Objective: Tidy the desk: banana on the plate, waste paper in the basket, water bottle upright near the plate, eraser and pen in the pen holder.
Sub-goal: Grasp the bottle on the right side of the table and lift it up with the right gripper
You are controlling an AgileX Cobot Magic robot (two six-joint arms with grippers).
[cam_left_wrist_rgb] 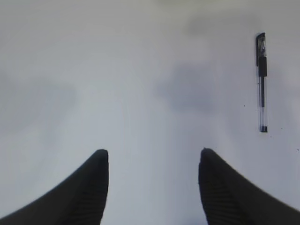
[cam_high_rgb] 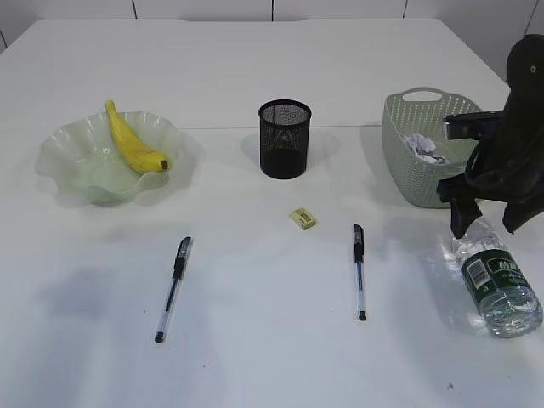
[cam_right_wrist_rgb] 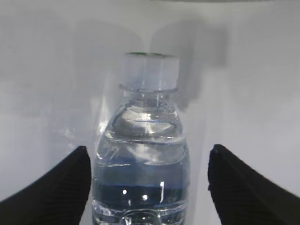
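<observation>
Exterior view, ruffled glass plate [cam_high_rgb: 64, 157], black mesh pen holder [cam_high_rgb: 285, 138], woven basket [cam_high_rgb: 404, 153]

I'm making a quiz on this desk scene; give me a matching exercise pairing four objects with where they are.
Things:
1. banana
2. waste paper
3. water bottle
4. eraser

Places:
A. lying on its side on the table, between the right gripper's open jaws
B. on the green plate
C. on the bare table in front of the pen holder
D. inside the basket

Pairs: 1-B, 2-D, 3-A, 4-C
</observation>
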